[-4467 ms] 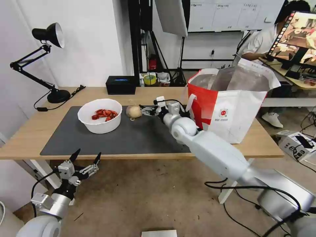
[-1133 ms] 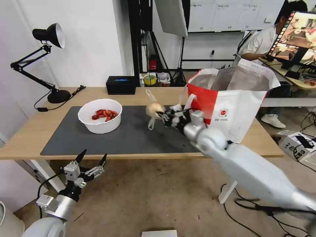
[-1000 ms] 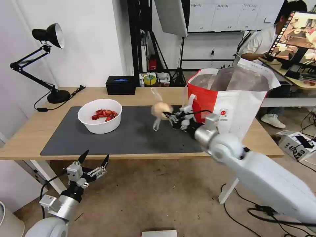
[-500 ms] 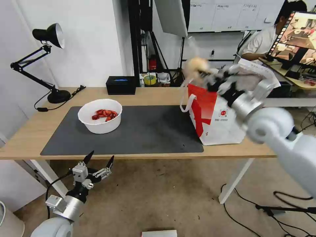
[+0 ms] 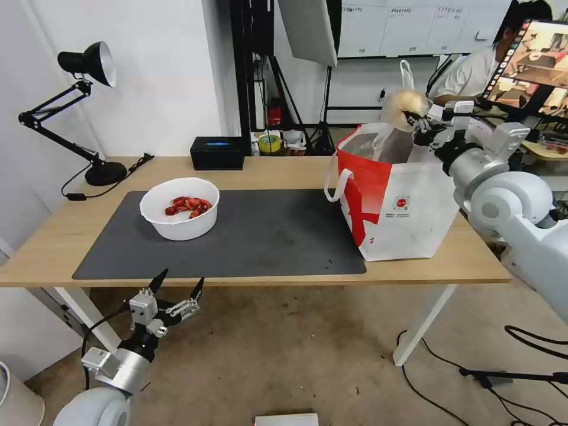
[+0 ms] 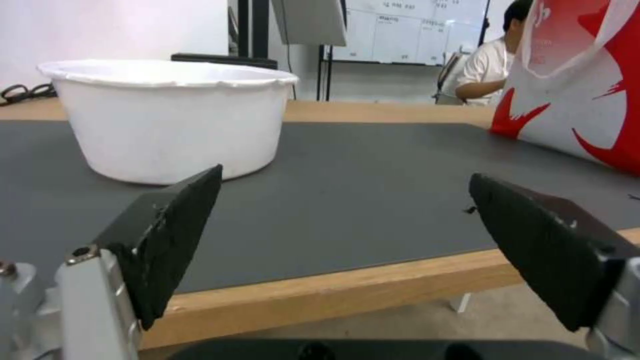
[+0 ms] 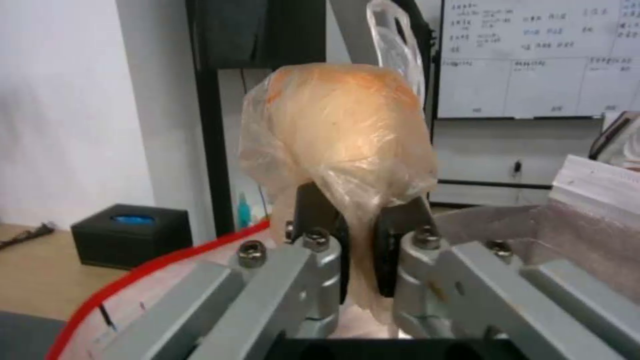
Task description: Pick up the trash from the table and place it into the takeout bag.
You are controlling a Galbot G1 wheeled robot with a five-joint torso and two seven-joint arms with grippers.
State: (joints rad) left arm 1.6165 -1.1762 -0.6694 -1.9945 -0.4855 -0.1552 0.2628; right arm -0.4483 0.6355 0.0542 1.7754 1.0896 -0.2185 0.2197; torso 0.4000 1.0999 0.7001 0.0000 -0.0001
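Placement is our step: our right gripper (image 5: pixel 421 123), clamped on the wrapped bun (image 5: pixel 403 106), hangs above the takeout bag (image 5: pixel 408 201) at the tabletop's right end, so next we judge lowering and releasing; left gripper (image 5: pixel 176 291) waits open below the front edge.

Probably a lab: whiteboard (image 5: pixel 414 26), tripods, monitor (image 5: pixel 532 59)

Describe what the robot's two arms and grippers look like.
Both arms are glossy white-grey shells with rounded ball joints. The left gripper has pointed black fingers on silver metal mounts, with a black cable. The right gripper has grey bolted links, black finger pads and black cabling.
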